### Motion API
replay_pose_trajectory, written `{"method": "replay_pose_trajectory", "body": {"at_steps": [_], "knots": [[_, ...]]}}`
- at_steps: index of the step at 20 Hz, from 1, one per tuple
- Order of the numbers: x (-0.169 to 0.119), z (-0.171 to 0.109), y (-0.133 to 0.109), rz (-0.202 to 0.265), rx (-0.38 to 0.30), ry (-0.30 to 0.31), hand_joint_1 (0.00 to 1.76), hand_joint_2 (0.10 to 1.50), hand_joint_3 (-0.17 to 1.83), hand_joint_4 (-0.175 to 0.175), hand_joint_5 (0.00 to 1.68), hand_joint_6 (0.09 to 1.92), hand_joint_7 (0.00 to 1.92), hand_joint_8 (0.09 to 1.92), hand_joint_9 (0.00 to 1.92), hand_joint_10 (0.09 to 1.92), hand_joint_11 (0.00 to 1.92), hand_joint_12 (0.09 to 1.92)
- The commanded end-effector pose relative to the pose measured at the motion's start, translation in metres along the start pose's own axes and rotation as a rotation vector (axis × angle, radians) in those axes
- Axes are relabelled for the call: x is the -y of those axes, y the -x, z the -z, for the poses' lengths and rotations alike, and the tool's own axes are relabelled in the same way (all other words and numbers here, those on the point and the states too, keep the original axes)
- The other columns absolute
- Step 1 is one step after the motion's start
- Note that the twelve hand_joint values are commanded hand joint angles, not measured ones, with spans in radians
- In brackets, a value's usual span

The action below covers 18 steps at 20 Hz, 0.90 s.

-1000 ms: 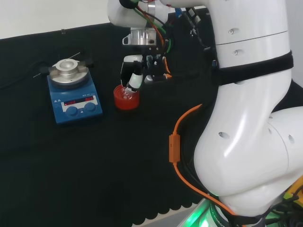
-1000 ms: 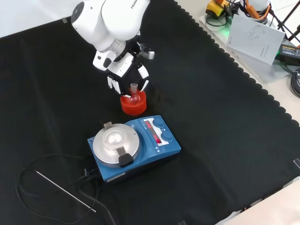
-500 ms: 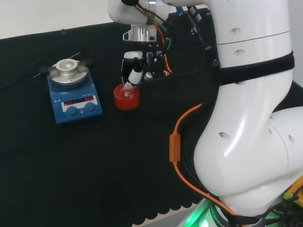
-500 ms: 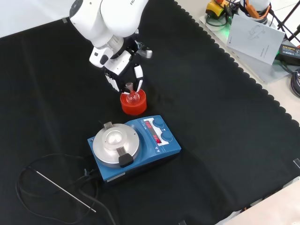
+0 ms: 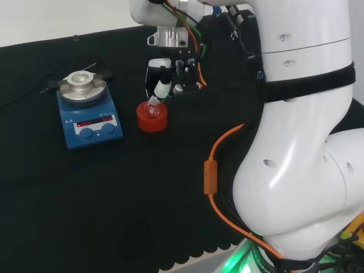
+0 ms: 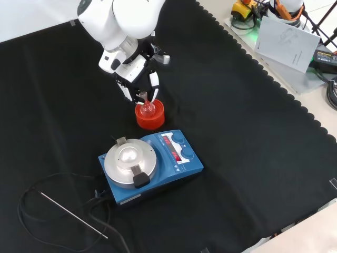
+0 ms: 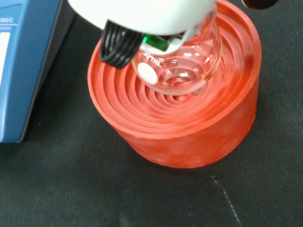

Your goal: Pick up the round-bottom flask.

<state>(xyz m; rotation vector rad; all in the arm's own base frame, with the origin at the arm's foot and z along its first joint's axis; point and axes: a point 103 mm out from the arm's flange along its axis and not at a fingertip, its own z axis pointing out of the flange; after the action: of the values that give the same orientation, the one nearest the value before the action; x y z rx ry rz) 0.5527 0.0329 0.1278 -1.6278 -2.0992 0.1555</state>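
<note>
Clear round-bottom flask [image 7: 182, 61] pinched in the robot hand [image 6: 138, 79] above red stand [image 7: 189, 127].

Flask neck [image 6: 144, 95] visible between robot hand [image 6: 138, 79] fingers in front view, so we can make out rim. In head view flask [image 5: 152, 106] small and clear, but we can trace bulb's outline. Wrist view: blurred white robot hand part [image 7: 142, 14] covers flask top [image 7: 180, 61]; blue stirrer [image 7: 23, 61] cut off by edge. Can't tell whether bulb clears red stand [image 7: 189, 127].
</note>
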Motion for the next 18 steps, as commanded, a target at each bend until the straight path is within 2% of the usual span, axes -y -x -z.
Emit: {"method": "replay_pose_trajectory", "body": {"at_steps": [1, 8, 18], "knots": [[0.0, 0.002, -0.003, 0.01, -0.001, 0.006, 1.31, 0.62, 0.71, -0.079, 1.21, 0.71, 1.42, 0.52, 1.43, 0.39, 1.35, 0.93], [-0.003, 0.003, -0.016, 0.026, 0.002, 0.002, 1.31, 0.59, 0.75, -0.086, 1.21, 0.72, 1.43, 0.52, 1.45, 0.38, 1.37, 0.91], [0.011, 0.017, -0.024, 0.029, 0.026, 0.005, 1.31, 0.59, 0.75, -0.09, 1.21, 0.72, 1.43, 0.52, 1.45, 0.37, 1.37, 0.91]]}}
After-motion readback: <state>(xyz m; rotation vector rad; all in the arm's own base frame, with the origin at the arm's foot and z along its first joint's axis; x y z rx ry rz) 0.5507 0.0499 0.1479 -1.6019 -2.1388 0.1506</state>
